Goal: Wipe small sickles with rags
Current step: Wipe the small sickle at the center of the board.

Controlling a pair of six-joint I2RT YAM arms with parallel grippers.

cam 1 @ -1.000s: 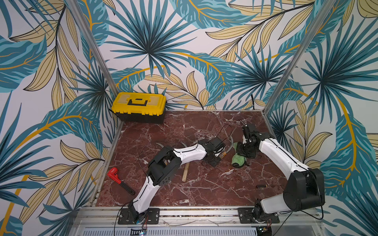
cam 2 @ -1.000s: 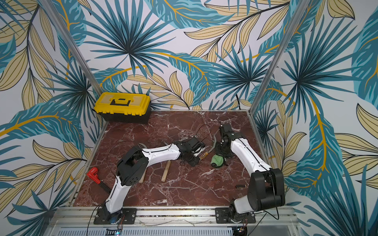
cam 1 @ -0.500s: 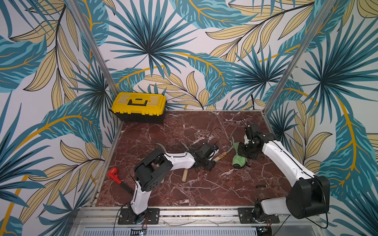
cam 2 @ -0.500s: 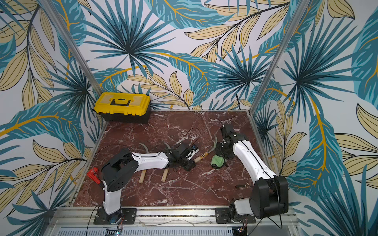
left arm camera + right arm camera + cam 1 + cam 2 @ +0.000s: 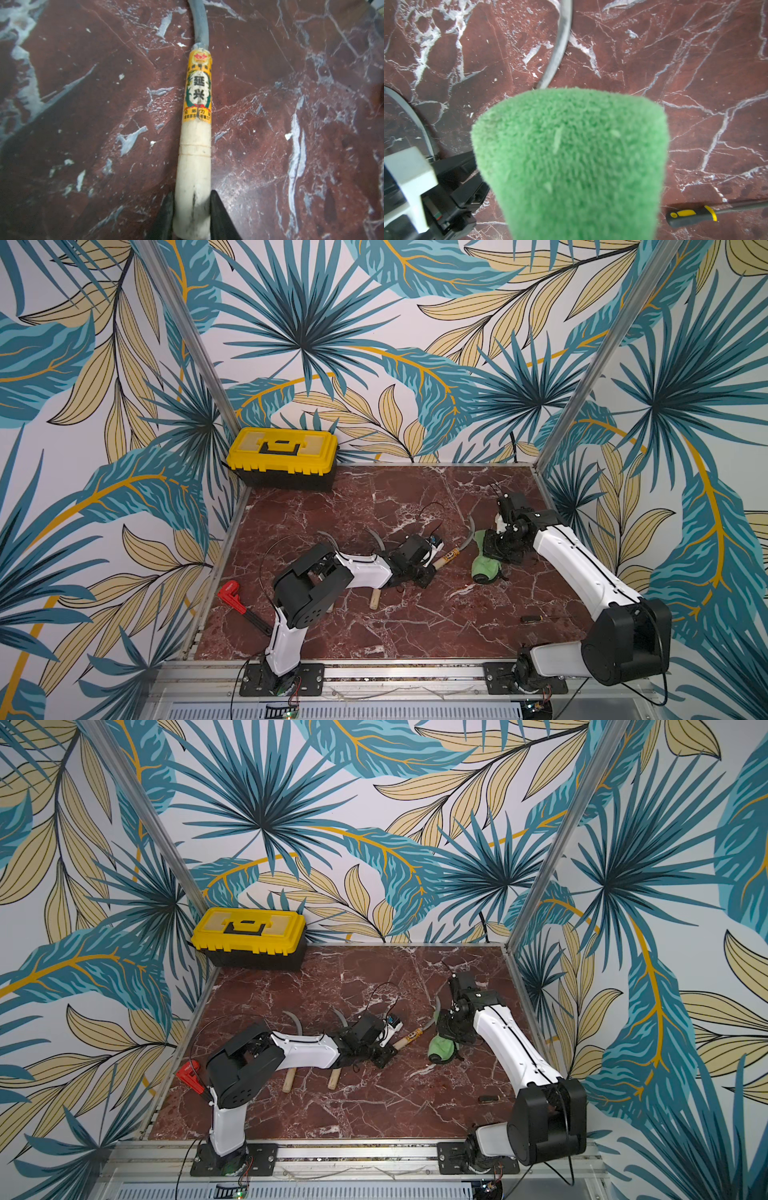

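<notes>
The labelled sickle [image 5: 193, 158] carries an orange-yellow label [image 5: 197, 87] on the blade end of its pale wooden handle. The label has a red crown emblem at its top and two large black Chinese characters in a white oval. The smaller lines of writing beneath them are too blurred to read. The left gripper [image 5: 192, 209] pinches the butt of this handle, one black finger pressed against each side. The sickle lies near the middle of the table, its grey blade [image 5: 471, 533] curving toward the green microfibre rag [image 5: 484, 568].

The rag juts out of the right gripper [image 5: 494, 549] and hides its fingers, which appear clamped on it. In the right wrist view the blade runs behind the rag's far end; whether the two touch cannot be told.

The second sickle [image 5: 289, 1081] and the third sickle [image 5: 334, 1078] lie side by side, partly under the left arm.

The tabletop [image 5: 415, 626] is red-brown marble with white veins. On it are a yellow toolbox [image 5: 282, 448] in the far corner, a red-headed tool [image 5: 230, 593] at the edge and a black-and-yellow screwdriver [image 5: 691, 216]. Teal and beige palm-leaf wallpaper [image 5: 307, 323] covers the walls. Aluminium posts [image 5: 187, 344] rise at the far corners, and an aluminium rail [image 5: 395, 672] carries both arm bases.
</notes>
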